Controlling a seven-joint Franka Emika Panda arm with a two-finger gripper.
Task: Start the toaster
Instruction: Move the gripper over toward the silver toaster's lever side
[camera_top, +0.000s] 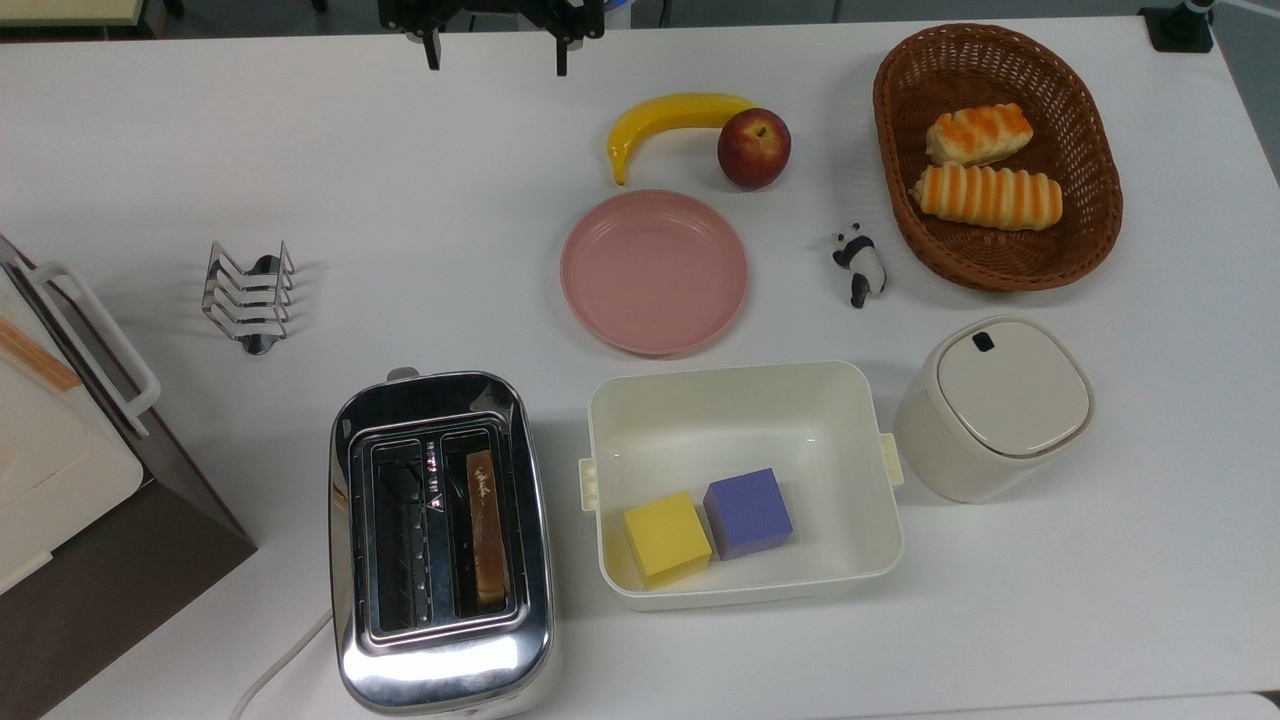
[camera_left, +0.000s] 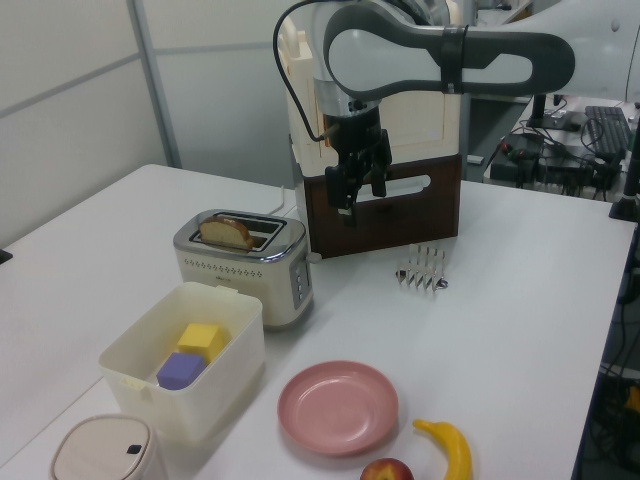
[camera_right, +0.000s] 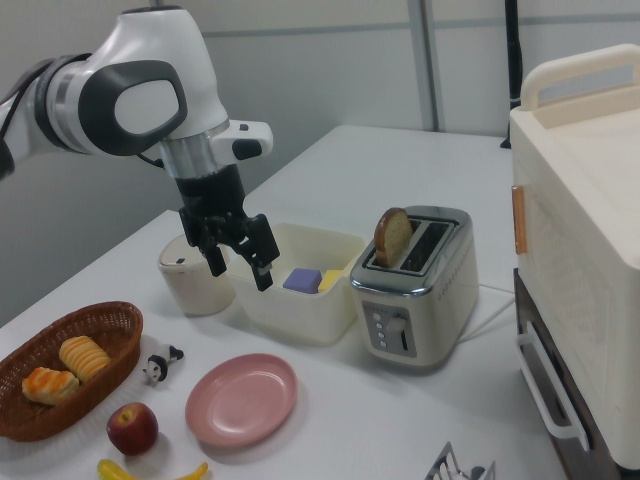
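Where it stands on the white worktop (camera_top: 300, 130), toaster (camera_top: 441, 540): just beside the cream bin (camera_top: 745, 480), on the top view's left of it.
Toaster body: shiny chrome, rounded, two dark slots; white cord trailing off.
Toaster front, right view: lever (camera_right: 397, 331) and small buttons.
Slot nearer the cream bin: one bread slice (camera_right: 391, 236), standing well proud of the slot.
Gripper (camera_right: 238, 263): fingers apart, holding nothing, hanging in the air in front of the cream bin in the right view, clear of the toaster.
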